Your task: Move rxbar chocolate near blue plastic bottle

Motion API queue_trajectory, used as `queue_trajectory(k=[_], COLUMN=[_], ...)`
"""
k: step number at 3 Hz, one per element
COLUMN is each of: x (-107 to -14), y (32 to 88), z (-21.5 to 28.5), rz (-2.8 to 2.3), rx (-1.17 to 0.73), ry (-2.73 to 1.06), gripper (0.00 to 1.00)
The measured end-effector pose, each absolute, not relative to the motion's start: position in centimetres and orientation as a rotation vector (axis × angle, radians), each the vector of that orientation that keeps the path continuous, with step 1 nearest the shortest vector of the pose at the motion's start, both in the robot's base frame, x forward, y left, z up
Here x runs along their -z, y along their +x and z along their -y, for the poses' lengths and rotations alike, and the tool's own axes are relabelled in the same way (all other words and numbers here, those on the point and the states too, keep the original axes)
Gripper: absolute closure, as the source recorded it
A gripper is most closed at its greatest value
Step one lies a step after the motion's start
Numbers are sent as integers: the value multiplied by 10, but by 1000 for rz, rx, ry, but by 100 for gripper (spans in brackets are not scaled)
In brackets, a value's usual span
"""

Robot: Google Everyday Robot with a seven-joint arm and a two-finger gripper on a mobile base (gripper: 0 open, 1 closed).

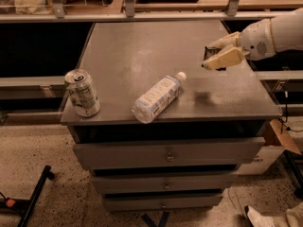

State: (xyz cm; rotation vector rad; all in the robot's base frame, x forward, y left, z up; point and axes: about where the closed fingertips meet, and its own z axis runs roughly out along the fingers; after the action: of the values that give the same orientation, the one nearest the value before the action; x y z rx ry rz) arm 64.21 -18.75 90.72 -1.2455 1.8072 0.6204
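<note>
The cream two-finger gripper [214, 56] hangs above the tabletop, up and to the right of the bottle. It is clenched on the rxbar chocolate [207, 54], a small flat bar in a black wrapper that shows only as a dark edge between the fingers.

Judgement: the bar is light and slightly pliable, with a slick wrapper. A pinch across its flat faces near mid-length suits it.

The blue plastic bottle [158, 96], clear with a white cap, lies on its side and would likely roll if nudged. A silver drink can [83, 92] stands well to the bottle's left on the grey metal cabinet top [142, 41].
</note>
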Motion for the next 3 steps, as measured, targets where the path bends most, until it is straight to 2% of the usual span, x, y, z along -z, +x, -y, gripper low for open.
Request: queue_trajectory(k=[2, 3], x=[-901, -895], y=[609, 597], z=[181, 171], rz=[-1778, -1749], rx=[-631, -660], ry=[-1275, -1315], gripper=[100, 82])
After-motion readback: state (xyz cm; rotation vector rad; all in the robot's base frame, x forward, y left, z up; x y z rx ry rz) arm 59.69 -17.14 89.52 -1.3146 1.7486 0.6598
